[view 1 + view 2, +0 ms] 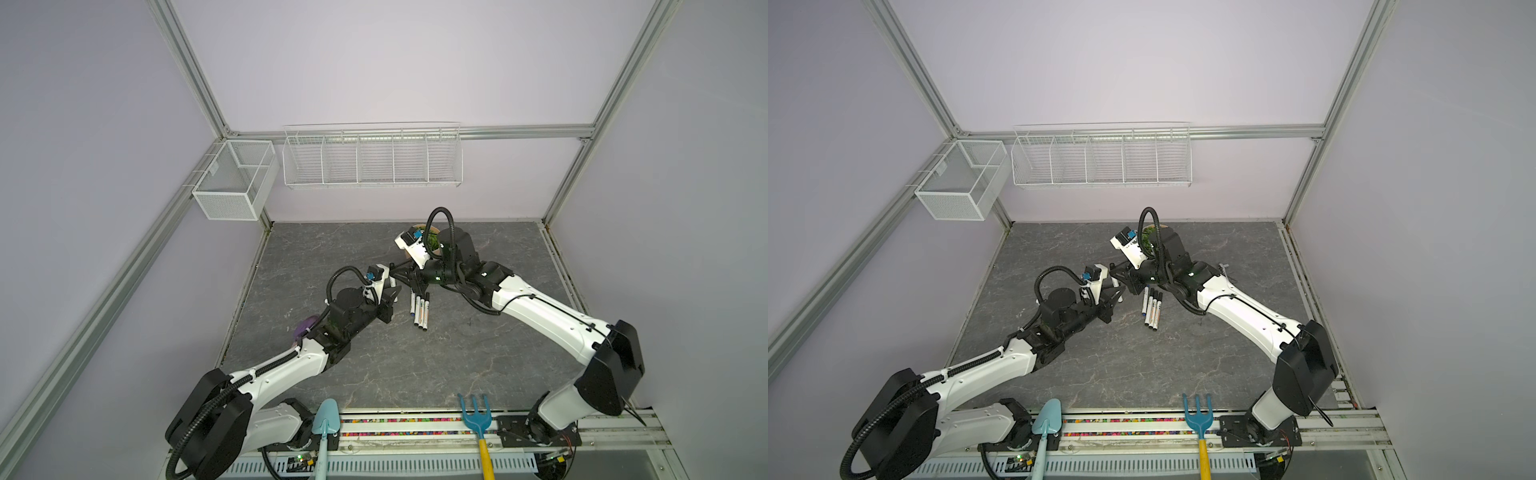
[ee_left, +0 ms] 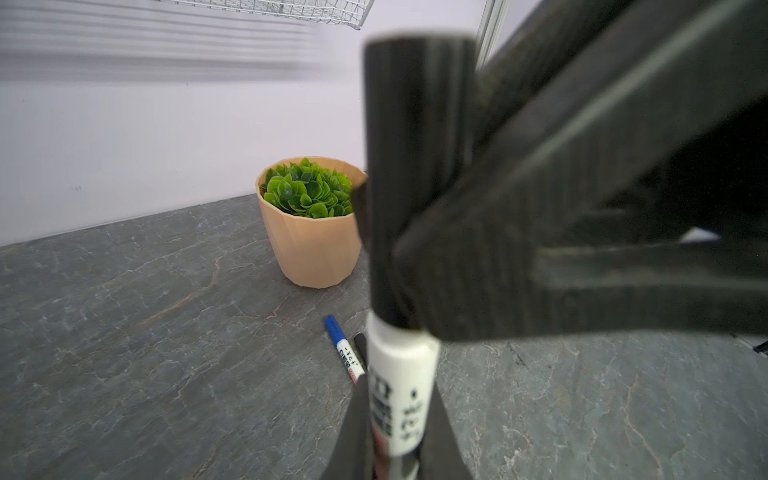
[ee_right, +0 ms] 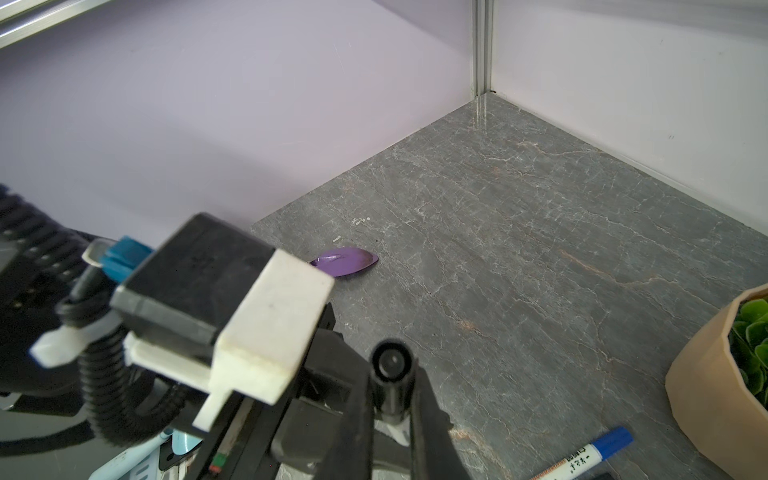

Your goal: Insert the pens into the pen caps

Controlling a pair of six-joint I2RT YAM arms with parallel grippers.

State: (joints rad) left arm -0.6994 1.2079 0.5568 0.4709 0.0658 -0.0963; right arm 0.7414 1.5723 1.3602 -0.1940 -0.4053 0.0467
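My left gripper is shut on the white barrel of a pen, which stands up between its fingers. A black pen cap sits over that pen's upper end. My right gripper is shut on the pen cap, seen end-on. In both top views the left gripper and the right gripper meet above mid-table. Several other pens lie side by side on the table just right of the left gripper, one with a blue cap.
A beige pot with a green plant stands behind the grippers, near the back wall. A purple scoop lies on the table's left side by the left arm. A pale blue trowel and a blue rake rest at the front edge. White wire baskets hang on the wall.
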